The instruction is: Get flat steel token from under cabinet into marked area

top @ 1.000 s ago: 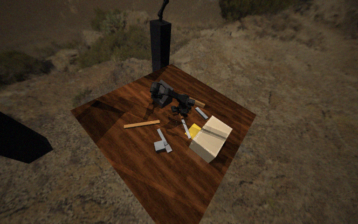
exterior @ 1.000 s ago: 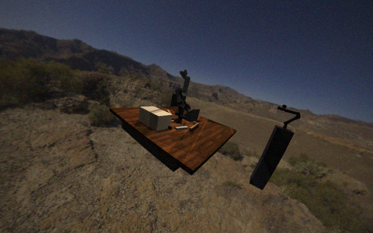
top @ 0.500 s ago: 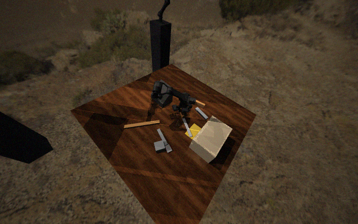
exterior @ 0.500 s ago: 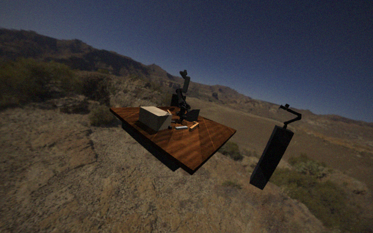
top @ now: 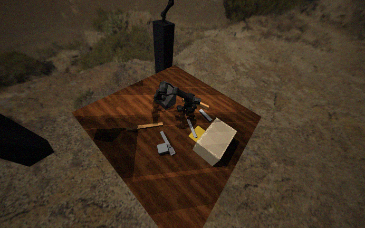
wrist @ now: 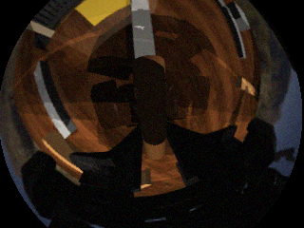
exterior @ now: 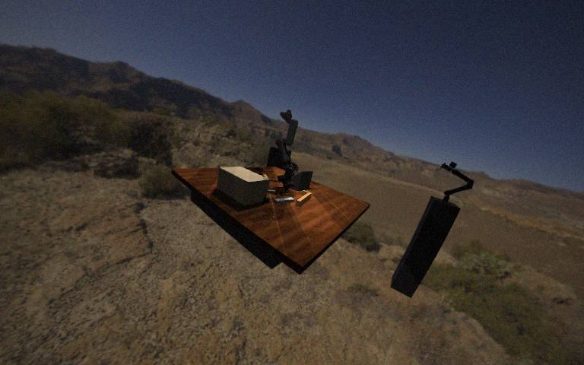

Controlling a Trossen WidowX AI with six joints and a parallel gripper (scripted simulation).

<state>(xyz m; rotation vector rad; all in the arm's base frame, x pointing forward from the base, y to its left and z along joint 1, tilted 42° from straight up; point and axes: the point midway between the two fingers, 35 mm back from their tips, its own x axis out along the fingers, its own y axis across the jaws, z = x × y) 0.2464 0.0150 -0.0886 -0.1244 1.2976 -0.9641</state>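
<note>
The cream cabinet [top: 219, 135] [exterior: 241, 186] stands on the table; its dark vent slots show at the upper left of the wrist view. The yellow marked area [top: 200, 130] [wrist: 102, 10] lies in front of it. My gripper [top: 185, 112] [wrist: 152, 124] is shut on the wooden handle of a tool with a flat grey blade [top: 191, 128] [wrist: 142, 35]. The blade points away from the fingers, and its tip overlaps the yellow area in the top view. Its exact height above the table cannot be told. The steel token is not visible in any view.
A grey bar [top: 205, 115] [wrist: 49, 104] lies near the cabinet, with a wooden stick [top: 204, 104] behind it. Another wooden stick [top: 150, 125] lies on the left. A grey block [top: 162, 148] touches a long grey piece [top: 164, 137] left of the marked area.
</note>
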